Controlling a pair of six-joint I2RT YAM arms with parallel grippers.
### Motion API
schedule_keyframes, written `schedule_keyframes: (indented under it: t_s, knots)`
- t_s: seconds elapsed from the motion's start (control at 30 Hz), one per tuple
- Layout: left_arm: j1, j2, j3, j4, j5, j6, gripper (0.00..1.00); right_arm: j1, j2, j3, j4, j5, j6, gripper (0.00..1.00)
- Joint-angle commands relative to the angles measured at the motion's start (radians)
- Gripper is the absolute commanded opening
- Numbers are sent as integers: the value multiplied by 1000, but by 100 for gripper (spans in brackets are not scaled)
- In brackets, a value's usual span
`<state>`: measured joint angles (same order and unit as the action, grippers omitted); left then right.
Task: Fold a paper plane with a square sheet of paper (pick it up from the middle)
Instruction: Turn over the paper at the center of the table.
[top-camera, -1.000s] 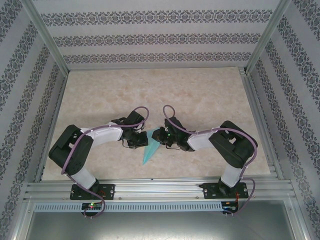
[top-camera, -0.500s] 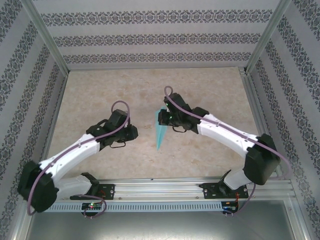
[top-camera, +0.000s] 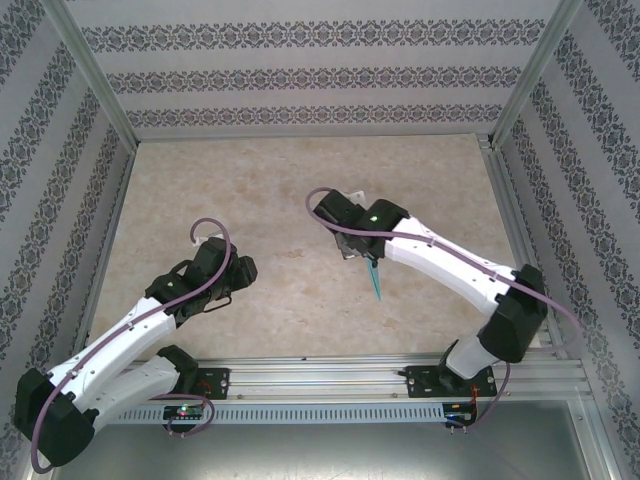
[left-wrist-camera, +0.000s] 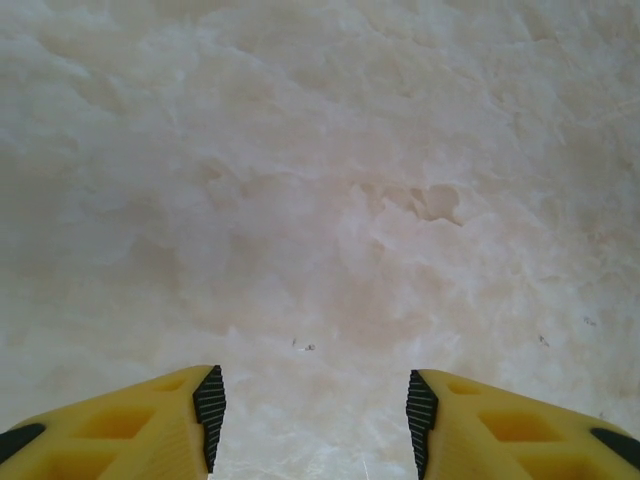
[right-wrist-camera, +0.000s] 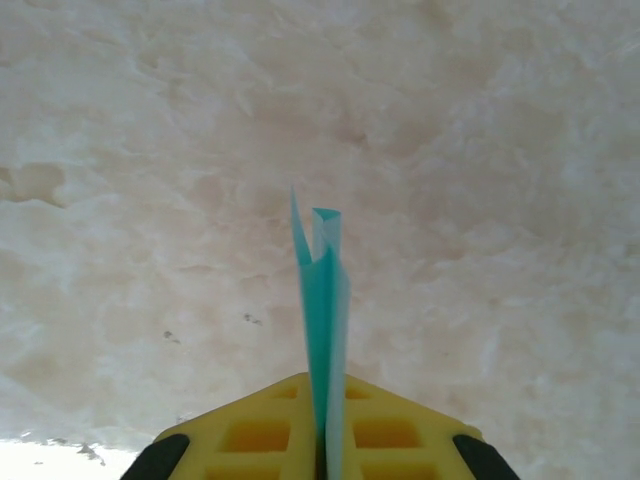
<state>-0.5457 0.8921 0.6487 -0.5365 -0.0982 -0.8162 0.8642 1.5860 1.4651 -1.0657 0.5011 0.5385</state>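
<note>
From above, the paper plane (top-camera: 376, 280) is just a teal sliver sticking out of my right claw (top-camera: 362, 255), right of the table's (top-camera: 250, 180) middle toward the near edge, whereas my right wrist view shows its folded layers pinched tight, the gripped end hidden between my fingers, and my left claw (left-wrist-camera: 312, 420) gapes wide.

Tabletop: beige marble-patterned slab (top-camera: 300, 170), mottled cream and tan, evenly lit.
Walls: white panels with grey ornamental bands (top-camera: 320, 75), rising from the table's far, left and right edges.
Frame: silver aluminium posts (top-camera: 92, 75) at the far corners; slotted aluminium rail (top-camera: 320, 375) along the near edge.
</note>
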Motion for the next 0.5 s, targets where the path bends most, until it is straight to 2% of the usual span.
schedule_keyframes:
  t_s: [0.0,0.2,0.4,0.47]
  knots:
    - [15,-25,-14,-48,-58,-37,56,33,109,86,-154,143,-14,7]
    - [17,-96,-25,-92,-124,-56,57,70,323,215,-284,209,52,7]
    - [20,-200,-60,-145,-186,-99,60,110,504,331,-268,129,108,11]
    - [19,-234,-71,-152,-193,-106,61,122,557,367,-228,67,118,12]
